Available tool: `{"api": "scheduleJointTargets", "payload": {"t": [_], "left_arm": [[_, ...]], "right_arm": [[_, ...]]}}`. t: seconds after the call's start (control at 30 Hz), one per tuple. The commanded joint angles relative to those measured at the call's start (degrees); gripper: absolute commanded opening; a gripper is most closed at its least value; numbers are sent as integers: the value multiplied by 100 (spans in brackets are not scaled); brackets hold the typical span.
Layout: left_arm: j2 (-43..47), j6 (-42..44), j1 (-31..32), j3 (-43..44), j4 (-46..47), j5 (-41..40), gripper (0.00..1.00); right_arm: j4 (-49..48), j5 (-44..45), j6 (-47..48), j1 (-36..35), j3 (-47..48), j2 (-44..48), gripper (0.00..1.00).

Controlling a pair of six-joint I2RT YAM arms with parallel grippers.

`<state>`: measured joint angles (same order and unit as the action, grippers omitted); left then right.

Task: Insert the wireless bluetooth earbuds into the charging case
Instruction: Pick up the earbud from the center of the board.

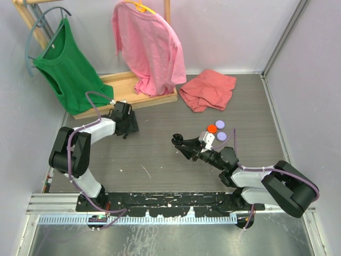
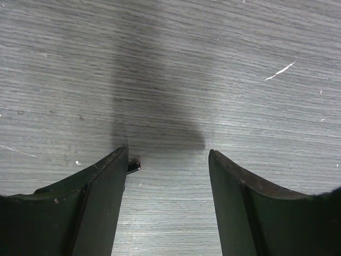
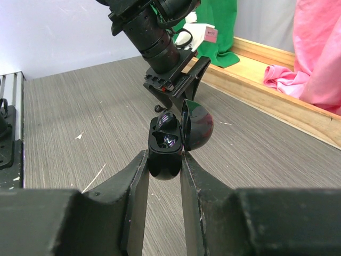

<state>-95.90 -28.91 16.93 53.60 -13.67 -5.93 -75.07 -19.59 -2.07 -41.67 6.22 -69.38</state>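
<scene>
Bright, even light; soft shadows; slight close-up blur.

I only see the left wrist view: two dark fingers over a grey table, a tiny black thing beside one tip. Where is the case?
Observer: The right fingers are pinching the black charging case.
Operator: Is it open?
Observer: Yes, its lid is swung open.
Operator: Anything else around?
Observer: Three small round discs, one red-orange and two lavender, lie on the table near the right arm.
</scene>
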Motion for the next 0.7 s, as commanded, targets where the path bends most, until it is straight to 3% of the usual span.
{"api": "scheduleJointTargets", "payload": {"t": [0.0, 0.67], "left_arm": [[75, -37, -27, 14, -152, 328, 62], [1418, -63, -28, -483, -1074, 244, 59]], "right_arm": [[-294, -28, 84, -34, 189, 30, 1], [-248, -27, 77, -34, 204, 63, 1]]}}
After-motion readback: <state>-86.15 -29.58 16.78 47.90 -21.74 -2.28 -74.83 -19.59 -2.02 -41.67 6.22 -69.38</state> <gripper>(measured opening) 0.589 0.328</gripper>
